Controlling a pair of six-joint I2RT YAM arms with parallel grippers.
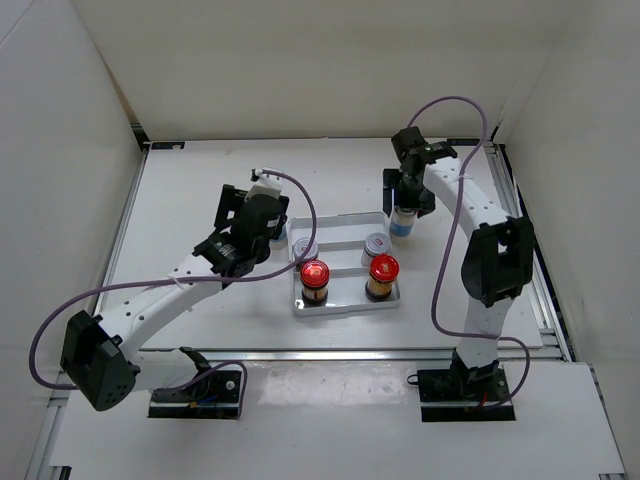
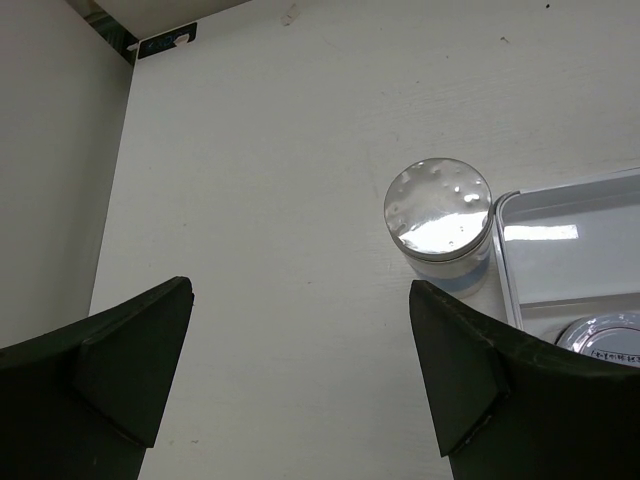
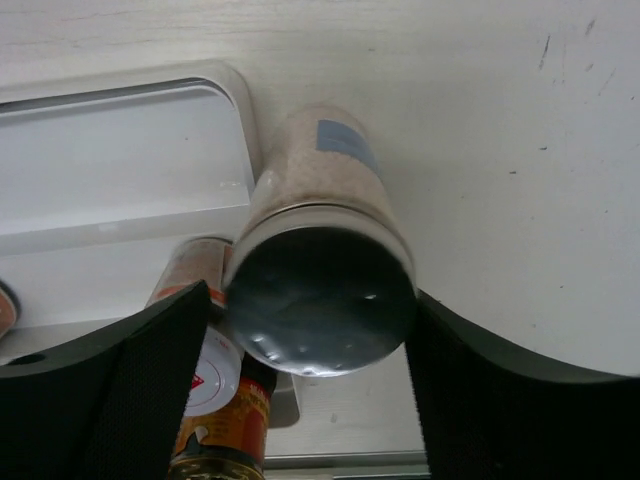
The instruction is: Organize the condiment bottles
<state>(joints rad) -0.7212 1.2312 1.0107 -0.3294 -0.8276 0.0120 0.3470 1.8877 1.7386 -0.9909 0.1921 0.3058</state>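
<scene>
Right jaws straddle silver-capped bottle (image 3: 320, 290) | tray (image 1: 345, 308) — two red-capped bottles (image 1: 314, 273), two jars (image 1: 305, 248)

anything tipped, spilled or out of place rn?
No spills, nothing visibly tipped. Two silver-capped ones stand outside the tray: the left bottle by its rear left corner, the right bottle off its rear right corner, between the right claw's fingers.

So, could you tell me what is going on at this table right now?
A white tray already holds two red-capped bottles and two white-lidded jars. The right gripper straddles a silver-capped bottle standing just right of the tray; whether it grips yet is unclear. The left gripper is open, near the other silver-capped bottle by the tray's left edge.
</scene>
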